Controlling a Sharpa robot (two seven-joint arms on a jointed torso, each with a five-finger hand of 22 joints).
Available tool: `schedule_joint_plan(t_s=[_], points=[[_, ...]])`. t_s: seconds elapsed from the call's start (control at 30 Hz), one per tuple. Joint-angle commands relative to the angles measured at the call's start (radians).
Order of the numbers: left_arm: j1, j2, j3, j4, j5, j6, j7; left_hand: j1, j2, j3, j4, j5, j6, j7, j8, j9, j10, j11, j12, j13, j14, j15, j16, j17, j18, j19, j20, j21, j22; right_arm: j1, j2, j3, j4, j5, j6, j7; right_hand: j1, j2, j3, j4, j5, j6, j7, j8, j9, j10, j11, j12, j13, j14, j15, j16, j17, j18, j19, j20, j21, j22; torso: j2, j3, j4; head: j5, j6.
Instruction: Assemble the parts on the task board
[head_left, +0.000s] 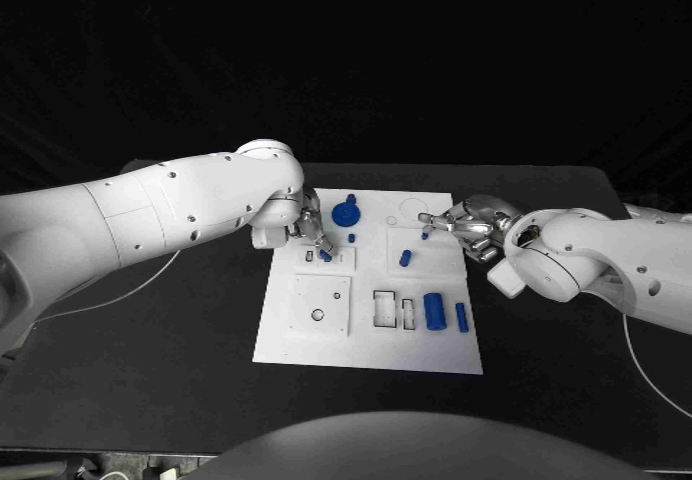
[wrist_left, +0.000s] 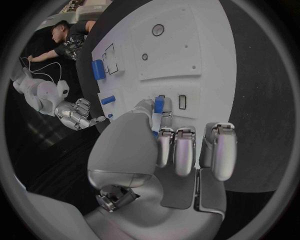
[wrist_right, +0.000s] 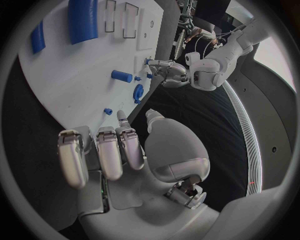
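Head view: left hand (head_left: 300, 226) pinches a small blue peg (head_left: 325, 254) at the task board's (head_left: 296, 345) far-left slot; right hand (head_left: 469, 228) hovers near, fingers apart, holding nothing.
Left wrist view: the peg looks light, stiff and slick; best gripped mid-length.

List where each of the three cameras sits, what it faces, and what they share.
Head view: on the head, looking down at the task board; both arms enter.
Left wrist view: behind the left hand, which pinches a small blue part.
Right wrist view: behind the right hand, fingers at the board's edge.
Shared: board, blue cylinder.
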Motion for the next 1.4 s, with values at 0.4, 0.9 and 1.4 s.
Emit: schedule_joint_plan(t_s=[0.4,0.9,1.4], points=[[-0.003,0.009,-0.001,-0.009,-0.002,0.011,-0.034,0.001,0.011,0.004,0.001,-0.004,0.004,-0.001,0.002,0.002,0.108,-0.004,0.002,0.263,0.102,-0.006,0.003,0.263,-0.007,0.105,0.01,0.002,0.264,-0.001,0.002,0.0,0.002,-0.009,0.008,0.002,0.008,0.002,-0.006,0.002,0.005,0.004,0.006,0.005,0.002,0.105,0.006,0.003,0.263,0.106,0.009,0.004,0.263,-0.014,0.107,0.006,0.004,0.263,0.0,0.0004,0.0,0.0,0.0],[-0.004,0.009,-0.001,-0.015,-0.002,0.016,-0.032,-0.008,0.01,0.0,0.004,-0.013,0.001,0.001,-0.002,0.004,0.108,-0.002,0.002,0.263,0.102,-0.005,0.003,0.263,-0.007,0.105,0.011,0.002,0.264,-0.001,0.002,0.0,0.003,-0.009,0.006,0.003,0.008,0.002,-0.006,0.002,0.005,0.004,0.006,0.005,0.002,0.105,0.006,0.003,0.263,0.106,0.009,0.004,0.263,-0.014,0.107,0.006,0.004,0.263,-0.001,0.0,-0.0008,0.003,0.0],[-0.005,0.009,-0.002,-0.017,0.002,0.027,-0.033,-0.014,0.009,-0.002,0.004,-0.017,0.001,0.002,-0.004,0.005,0.108,-0.001,0.002,0.263,0.102,-0.004,0.003,0.263,-0.007,0.105,0.012,0.002,0.264,-0.001,0.003,0.0,0.002,-0.009,0.002,0.005,0.009,0.003,-0.009,0.002,0.006,0.004,0.005,0.006,0.002,0.105,0.006,0.003,0.263,0.106,0.009,0.004,0.263,-0.014,0.107,0.007,0.004,0.263,-0.001,0.0003,0.0005,0.003,0.0]])
